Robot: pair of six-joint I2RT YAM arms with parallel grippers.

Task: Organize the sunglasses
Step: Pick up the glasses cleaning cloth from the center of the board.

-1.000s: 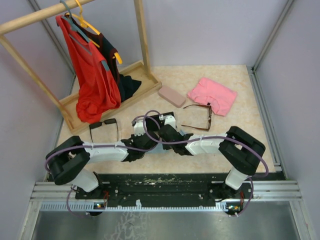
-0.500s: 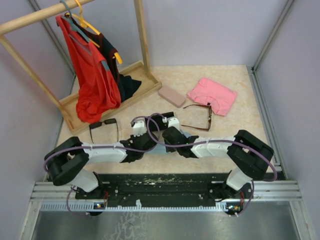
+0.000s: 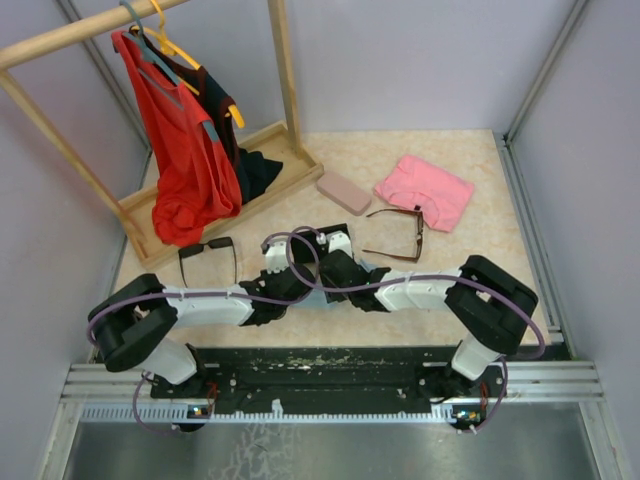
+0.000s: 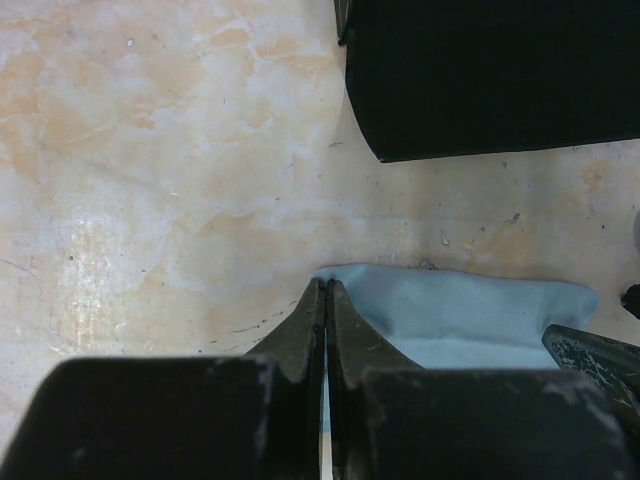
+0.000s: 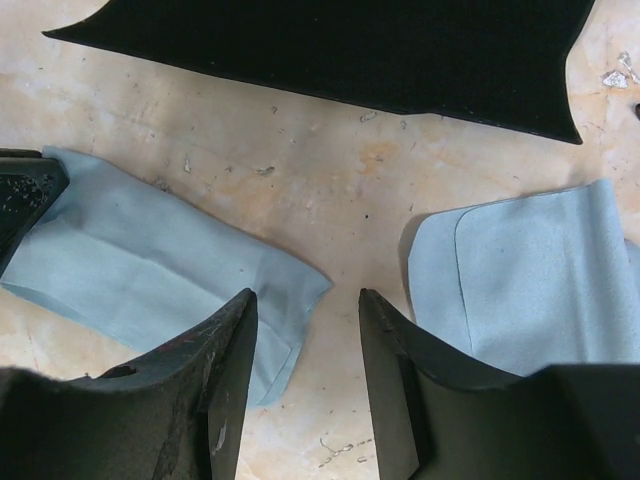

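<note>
Spanning the near middle of the desk, both arms meet over a blue cloth lying just before the black case. The left claw is pressed together on the cloth's corner, seemingly pinching it. The right claw hangs spread above it, holding nothing. The reddish-brown sunglasses lie untouched beyond the right arm, the black sunglasses at left. The cloth looks like groundwork; next, the free claw likely needs a careful grip on the cloth.

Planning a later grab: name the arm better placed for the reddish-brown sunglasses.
Right, probably. The right gripper is open and the reddish-brown sunglasses lie on its side; the left gripper is shut on the blue cloth.
</note>
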